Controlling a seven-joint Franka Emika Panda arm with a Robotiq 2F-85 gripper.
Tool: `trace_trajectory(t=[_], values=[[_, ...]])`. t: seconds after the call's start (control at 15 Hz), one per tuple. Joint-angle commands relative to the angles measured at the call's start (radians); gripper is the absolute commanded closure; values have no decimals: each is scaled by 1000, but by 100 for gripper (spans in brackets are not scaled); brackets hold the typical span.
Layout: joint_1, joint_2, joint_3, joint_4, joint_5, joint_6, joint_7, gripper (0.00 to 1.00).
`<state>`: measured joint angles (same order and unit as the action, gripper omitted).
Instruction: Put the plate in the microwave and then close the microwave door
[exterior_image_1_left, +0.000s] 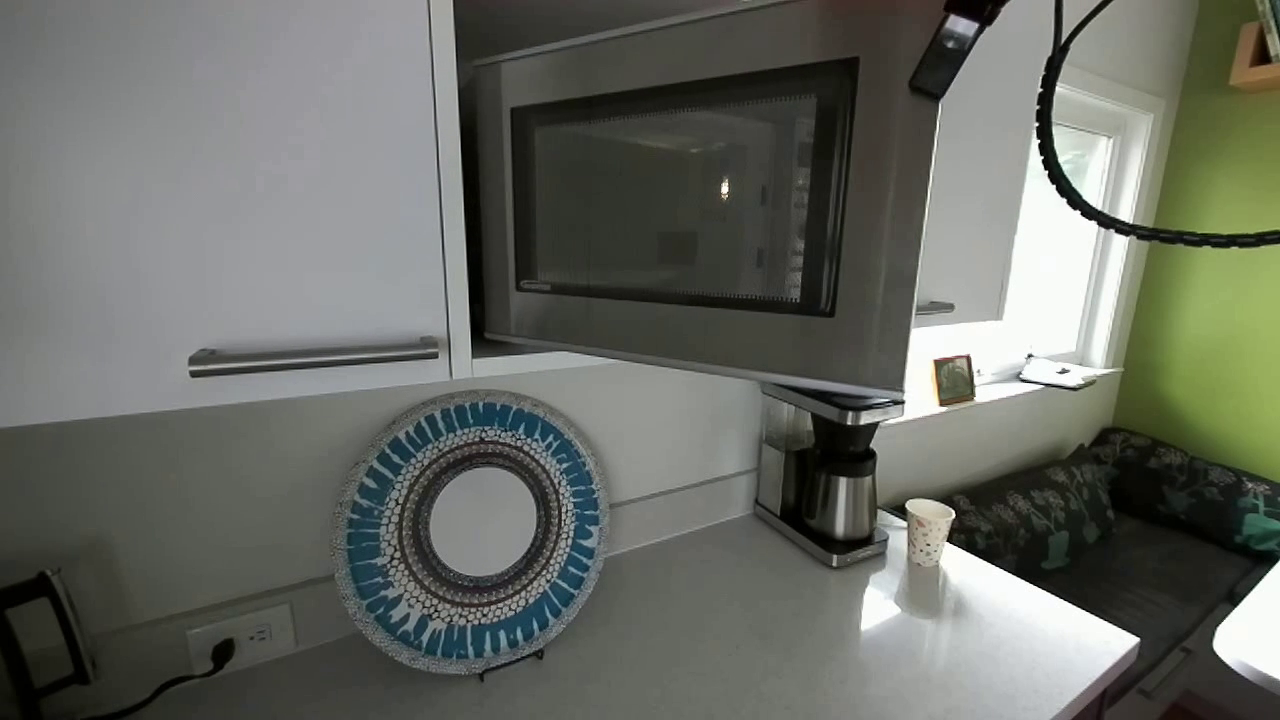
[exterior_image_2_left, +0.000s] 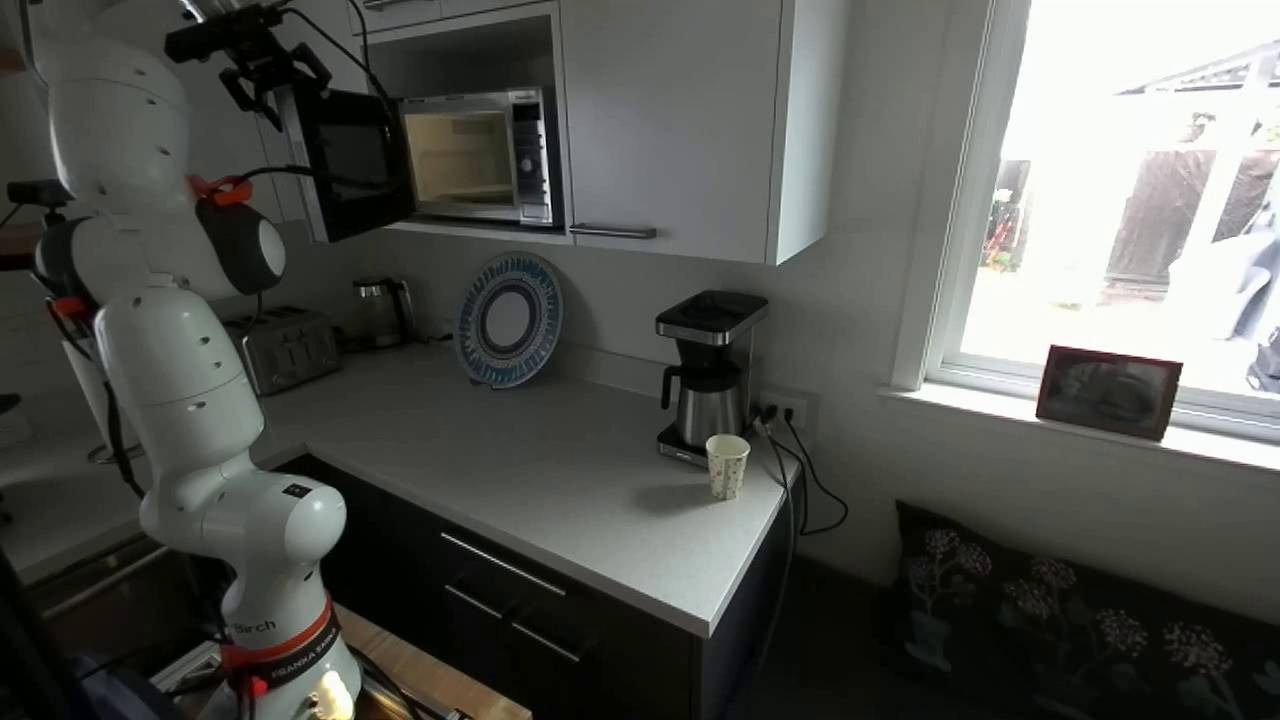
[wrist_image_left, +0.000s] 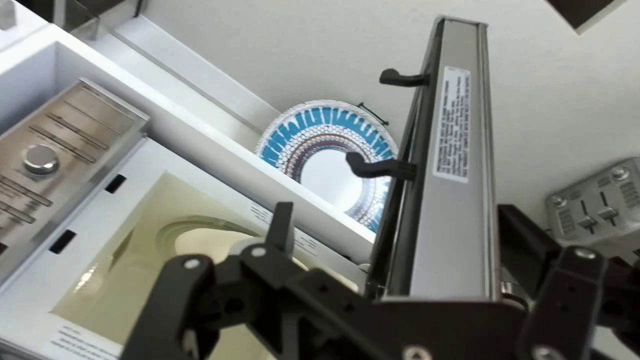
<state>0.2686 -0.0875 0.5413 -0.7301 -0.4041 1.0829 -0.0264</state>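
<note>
The silver microwave (exterior_image_2_left: 532, 160) sits in a cabinet niche with its door (exterior_image_2_left: 345, 150) swung wide open. The door's outer face (exterior_image_1_left: 690, 335) fills the upper middle of an exterior view. In the wrist view, a pale round plate (wrist_image_left: 205, 242) appears to lie on the glass turntable inside the lit microwave (wrist_image_left: 65, 125), partly hidden by my gripper. My gripper (wrist_image_left: 395, 215) is open, its fingers apart on either side of the door's edge (wrist_image_left: 452, 235); I cannot tell if either touches it. The gripper (exterior_image_2_left: 278, 85) also shows at the door's top edge in an exterior view.
The blue-and-white patterned plate (exterior_image_1_left: 375, 490) stands below the microwave on the counter (exterior_image_1_left: 680, 620). A coffee maker (exterior_image_2_left: 712, 310), paper cup (exterior_image_2_left: 728, 465), toaster (exterior_image_2_left: 290, 350) and kettle (exterior_image_2_left: 378, 310) stand there too. A black cable (exterior_image_1_left: 1045, 130) hangs from the arm.
</note>
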Motion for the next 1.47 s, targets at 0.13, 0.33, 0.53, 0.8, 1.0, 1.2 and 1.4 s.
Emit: trace_trajectory(t=[0.13, 0.33, 0.53, 0.8, 1.0, 1.2, 1.4], values=[[5, -19, -13, -35, -200, -48, -74, 0], [6, -18, -20, -56, -300, -37, -129, 0], [9, -3, -31, -70, -382, -21, -178, 0], [-27, -7, -64, -126, -367, 44, -195, 0], [9, 28, -69, -76, -379, 20, -179, 0], [6, 27, -71, -78, -380, 21, -180, 0], [-31, 0, -66, -142, -413, 65, -188, 0]])
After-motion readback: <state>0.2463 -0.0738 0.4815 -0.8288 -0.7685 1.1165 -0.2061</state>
